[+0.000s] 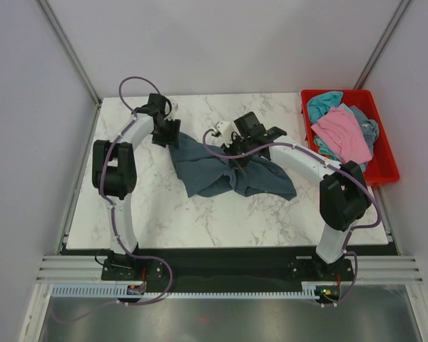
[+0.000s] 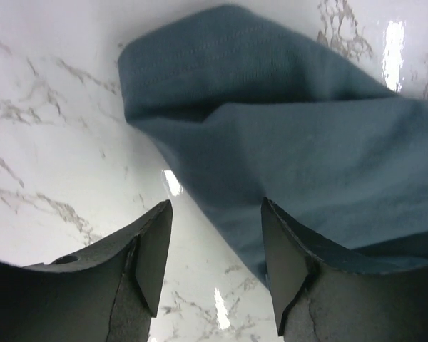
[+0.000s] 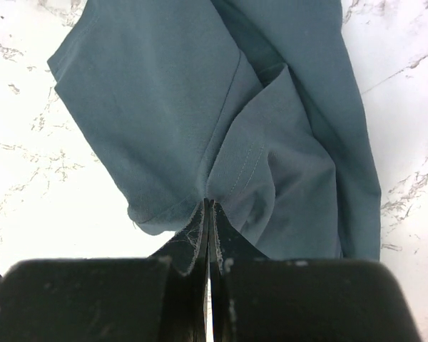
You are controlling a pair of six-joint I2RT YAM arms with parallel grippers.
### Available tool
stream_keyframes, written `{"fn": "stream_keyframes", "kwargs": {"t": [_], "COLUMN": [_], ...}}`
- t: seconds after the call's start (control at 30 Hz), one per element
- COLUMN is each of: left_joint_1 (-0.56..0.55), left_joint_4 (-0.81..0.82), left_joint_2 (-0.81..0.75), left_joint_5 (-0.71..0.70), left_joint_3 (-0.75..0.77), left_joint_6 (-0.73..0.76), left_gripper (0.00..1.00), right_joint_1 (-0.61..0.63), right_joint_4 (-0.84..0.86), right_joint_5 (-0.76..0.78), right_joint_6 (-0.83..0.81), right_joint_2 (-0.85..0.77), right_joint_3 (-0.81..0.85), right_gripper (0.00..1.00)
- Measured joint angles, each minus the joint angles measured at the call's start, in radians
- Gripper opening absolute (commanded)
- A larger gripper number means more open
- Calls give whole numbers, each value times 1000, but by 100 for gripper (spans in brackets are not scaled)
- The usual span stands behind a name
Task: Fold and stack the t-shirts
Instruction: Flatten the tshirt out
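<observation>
A dark slate-blue t-shirt [image 1: 207, 171] lies crumpled in the middle of the marble table [image 1: 128, 206]. At the shirt's upper left corner my left gripper [image 1: 172, 137] hovers open. In the left wrist view the shirt's edge [image 2: 307, 142] runs slantwise between the two fingers, and my left gripper [image 2: 214, 214] holds nothing. My right gripper [image 1: 237, 155] sits over the middle of the shirt. In the right wrist view my right gripper [image 3: 209, 205] is shut on a pinched fold of the blue cloth [image 3: 164, 107], which hangs down from the fingertips.
A red bin [image 1: 387, 153] stands at the table's right edge, holding a pink t-shirt [image 1: 342, 132] on top of a teal one [image 1: 324, 103]. White walls enclose the table on three sides. The arm bases stand at the near edge.
</observation>
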Motion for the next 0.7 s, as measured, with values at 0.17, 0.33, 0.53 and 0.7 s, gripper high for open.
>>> {"fn": "stream_keyframes", "kwargs": {"t": [0.17,0.33,0.53,0.7], "left_joint_1": [0,0,0,-2], "left_joint_4": [1,-1,-3,-6], "left_joint_2": [43,46,60,80], "left_joint_5": [5,22,53,75], "left_joint_3": [49,50,50,50], "left_joint_6": [18,26,37,53], "left_gripper": [55,52,33,2], "right_joint_1": [-11,-24,-26,-26], "right_joint_4": [1,0,0,0], "right_joint_5": [4,8,8,12], "right_joint_6": [0,0,0,-1], "right_joint_2": [-8,-8,-8,-8], "right_joint_3": [-2,-2,-2,-2], "right_gripper": [0,0,0,0]}}
